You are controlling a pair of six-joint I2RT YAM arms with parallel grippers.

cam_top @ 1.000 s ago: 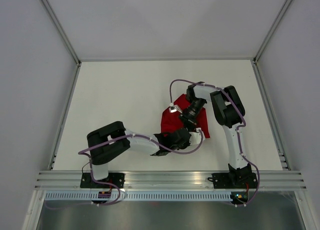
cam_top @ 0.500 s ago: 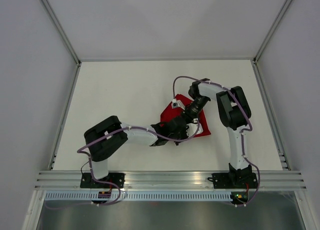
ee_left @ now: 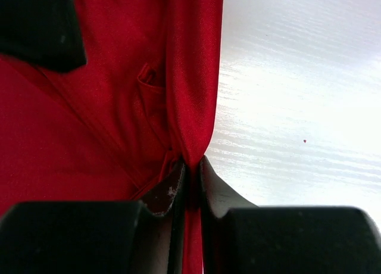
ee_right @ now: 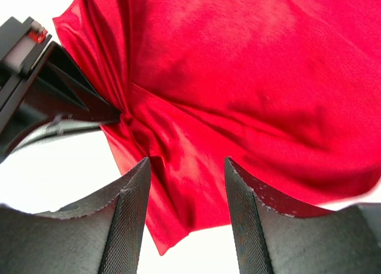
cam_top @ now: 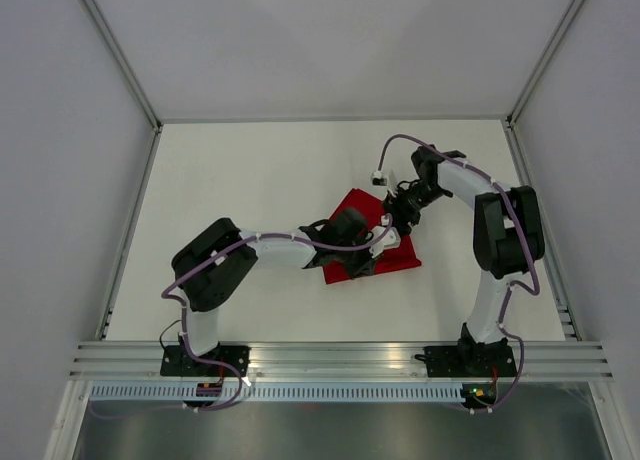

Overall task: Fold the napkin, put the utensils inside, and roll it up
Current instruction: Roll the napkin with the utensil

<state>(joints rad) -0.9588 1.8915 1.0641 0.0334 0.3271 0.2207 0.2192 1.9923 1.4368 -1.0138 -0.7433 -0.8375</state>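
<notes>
Red thin fabric napkin [ee_left: 89, 155], mid-fold: my left gripper [ee_left: 190, 167] pinches its edge, right gripper [ee_right: 186, 167] spread; next, lay it flat.

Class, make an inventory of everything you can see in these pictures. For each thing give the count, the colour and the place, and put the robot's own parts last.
napkin: one, bright red, spread mostly flat on the table right of centre, between the two hands
table: one, white, fills the middle of the top view
walls: three, pale grey, left, back and right of the table
rail: one, silver, along the near edge, bearing both arm bases
cables: two, purple, one looped along each arm
left arm: one, black and white, reaching right to the napkin
right arm: one, black and white, bent back toward the napkin
left hand: one, black, shut on a fold of the napkin
right hand: one, black, open, over the napkin's far right part
</notes>
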